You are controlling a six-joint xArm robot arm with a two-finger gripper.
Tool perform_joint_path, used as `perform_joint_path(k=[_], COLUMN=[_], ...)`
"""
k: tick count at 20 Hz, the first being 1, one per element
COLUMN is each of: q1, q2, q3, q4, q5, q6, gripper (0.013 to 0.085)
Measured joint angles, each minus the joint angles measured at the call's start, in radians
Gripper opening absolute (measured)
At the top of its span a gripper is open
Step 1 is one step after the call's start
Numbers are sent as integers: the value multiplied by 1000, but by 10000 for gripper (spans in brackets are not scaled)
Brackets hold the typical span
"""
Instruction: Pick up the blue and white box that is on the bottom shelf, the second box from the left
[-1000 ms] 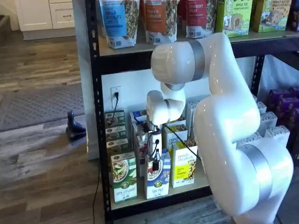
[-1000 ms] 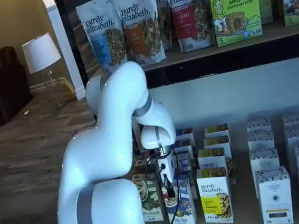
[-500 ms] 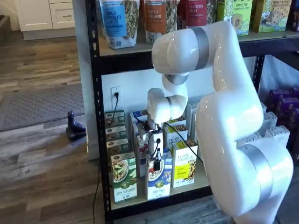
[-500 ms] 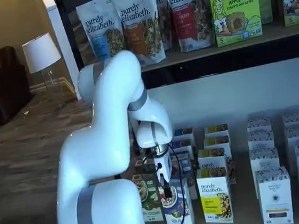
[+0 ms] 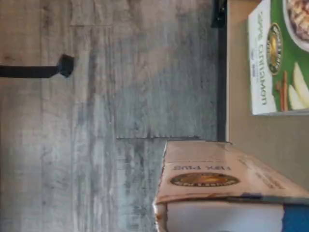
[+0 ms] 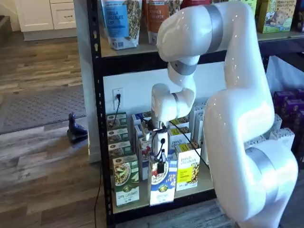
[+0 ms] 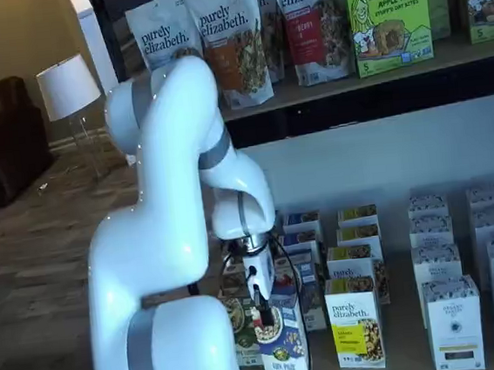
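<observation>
The blue and white box (image 6: 162, 184) hangs raised above the front edge of the bottom shelf (image 6: 142, 202), drawn forward out of its row. It shows in both shelf views (image 7: 285, 342). My gripper (image 6: 160, 167) is shut on its top from above, black fingers on either side, also in a shelf view (image 7: 260, 310). In the wrist view the box's top (image 5: 217, 181) is close under the camera and juts past the shelf's black beam (image 5: 221, 72) over the wood floor.
A green-and-white carton (image 6: 126, 180) stands just left of the held box and a yellow carton (image 6: 188, 173) just right. More cartons stand behind. White boxes (image 7: 453, 323) fill the shelf's right. Bags (image 7: 233, 38) line the higher level. A cord hangs from a wall outlet (image 6: 118, 95).
The gripper has pulled the blue and white box forward and out of its row toward the shelf's front edge. The arm's elbow has risen.
</observation>
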Motion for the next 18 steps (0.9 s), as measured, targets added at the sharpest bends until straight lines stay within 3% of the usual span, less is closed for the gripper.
perform_joint_path(k=[5, 10, 18], q1=[24, 44, 48], q2=[-112, -229, -424], q3=[121, 239, 402], q4=[-9, -62, -88], q5=[-19, -38, -12], q6=[32, 100, 128], gripper=[490, 490, 490])
